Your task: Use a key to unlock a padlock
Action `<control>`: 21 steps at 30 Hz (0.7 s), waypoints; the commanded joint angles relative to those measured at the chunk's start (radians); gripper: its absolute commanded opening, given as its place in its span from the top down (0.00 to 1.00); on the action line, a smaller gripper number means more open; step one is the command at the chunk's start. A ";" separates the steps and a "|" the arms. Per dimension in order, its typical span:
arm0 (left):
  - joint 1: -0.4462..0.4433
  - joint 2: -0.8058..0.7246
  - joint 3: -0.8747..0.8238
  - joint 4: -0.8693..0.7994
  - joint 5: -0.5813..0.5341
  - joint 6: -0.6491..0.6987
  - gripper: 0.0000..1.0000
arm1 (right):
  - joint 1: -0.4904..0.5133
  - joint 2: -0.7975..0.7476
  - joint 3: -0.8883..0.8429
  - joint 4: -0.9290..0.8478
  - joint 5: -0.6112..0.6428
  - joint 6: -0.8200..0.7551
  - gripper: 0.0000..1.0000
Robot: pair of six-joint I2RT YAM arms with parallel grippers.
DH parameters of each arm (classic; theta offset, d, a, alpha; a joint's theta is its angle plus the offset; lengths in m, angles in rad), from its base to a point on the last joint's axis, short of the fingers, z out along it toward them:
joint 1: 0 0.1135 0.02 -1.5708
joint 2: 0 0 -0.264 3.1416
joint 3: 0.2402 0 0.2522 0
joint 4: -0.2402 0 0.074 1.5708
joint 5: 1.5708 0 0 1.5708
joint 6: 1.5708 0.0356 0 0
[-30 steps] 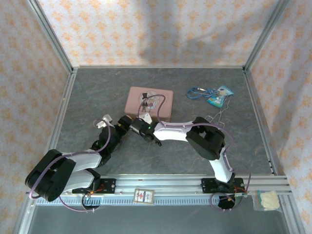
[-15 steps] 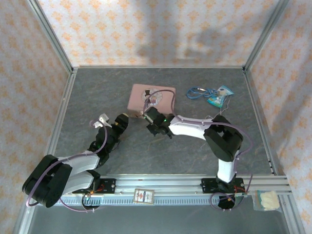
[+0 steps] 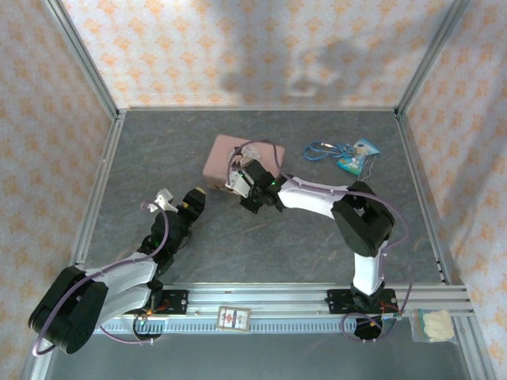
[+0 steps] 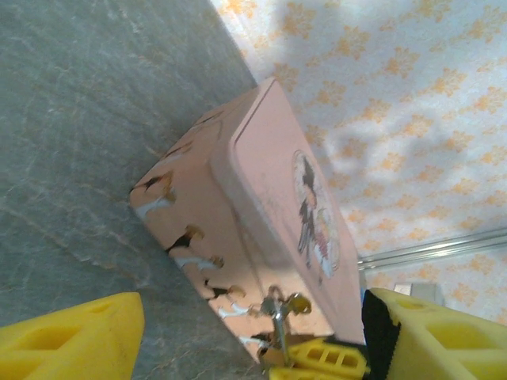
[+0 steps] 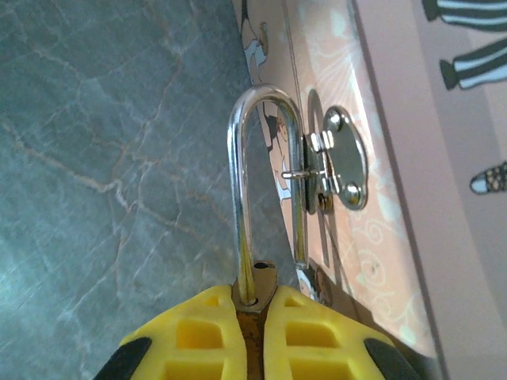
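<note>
Brass padlock hangs at six o'clock on the pink tin, clamped tight in the right pincer. The left pincer, at eight o'clock, gapes empty. The shackle looks already open; next, work the padlock off the latch.

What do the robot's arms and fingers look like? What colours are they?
Both the left arm and the right arm have chunky black joints and smooth white links, with thin purple cables looping along them. Their fingers are bright yellow blocks with square hollows and black trim.
</note>
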 commanded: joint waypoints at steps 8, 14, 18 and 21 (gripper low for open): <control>0.008 0.178 0.035 0.169 0.104 -0.010 0.38 | -0.009 0.084 0.152 -0.060 -0.054 -0.098 1.00; 0.009 0.393 0.099 0.365 0.155 -0.057 0.43 | -0.009 0.122 0.214 -0.082 -0.120 -0.054 1.00; 0.010 0.499 0.148 0.438 0.176 -0.083 0.43 | -0.009 0.138 0.221 -0.081 -0.139 -0.038 1.00; 0.009 0.551 0.169 0.481 0.185 -0.100 0.43 | -0.008 0.146 0.224 -0.069 -0.151 -0.033 1.00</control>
